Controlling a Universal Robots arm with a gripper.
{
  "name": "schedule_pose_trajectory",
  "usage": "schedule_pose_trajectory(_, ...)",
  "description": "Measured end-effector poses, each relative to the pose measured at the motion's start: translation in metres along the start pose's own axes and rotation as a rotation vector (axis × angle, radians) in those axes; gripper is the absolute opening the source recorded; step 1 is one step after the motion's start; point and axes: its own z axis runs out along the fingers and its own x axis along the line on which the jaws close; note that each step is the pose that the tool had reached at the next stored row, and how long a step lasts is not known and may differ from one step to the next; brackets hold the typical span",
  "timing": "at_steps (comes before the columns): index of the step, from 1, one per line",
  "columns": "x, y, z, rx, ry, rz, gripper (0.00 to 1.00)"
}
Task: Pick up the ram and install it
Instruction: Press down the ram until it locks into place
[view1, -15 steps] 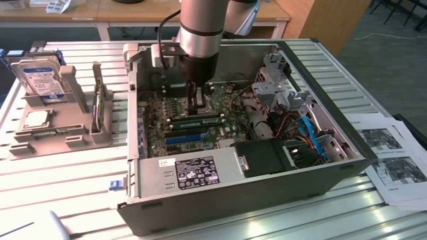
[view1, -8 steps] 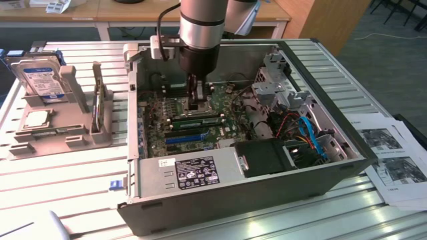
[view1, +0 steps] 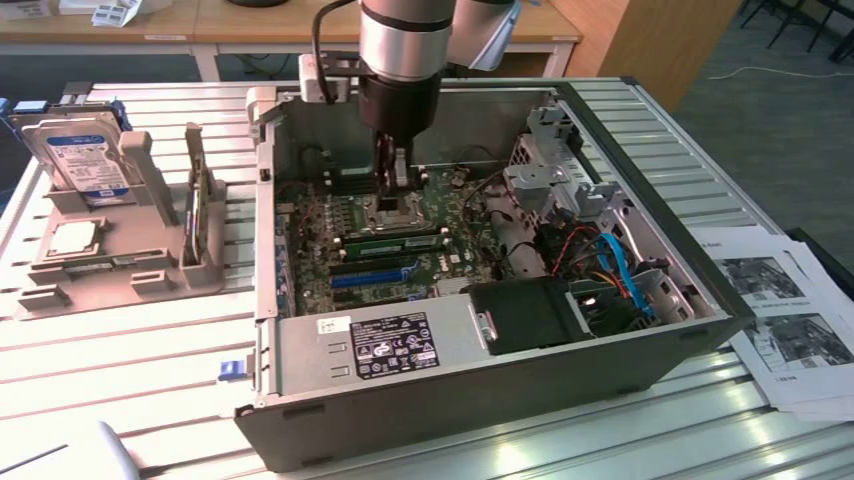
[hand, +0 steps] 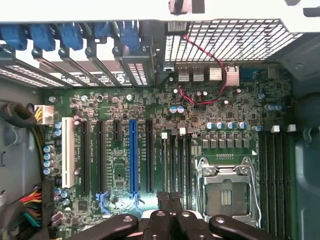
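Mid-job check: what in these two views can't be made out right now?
- Exterior view: the gripper covers the board beneath it; whether it holds anything is unclear.
- Wrist view: the gripper's own body hides the near ends of the memory slots.
- Exterior view: printed sheets are cut off by the right edge; label text is too small.
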Motion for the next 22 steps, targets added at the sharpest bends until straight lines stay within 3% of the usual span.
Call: schedule_pose_trajectory(22,0.000,0.0014,-0.0436,-0.0001,0.0001,0.000,0.10)
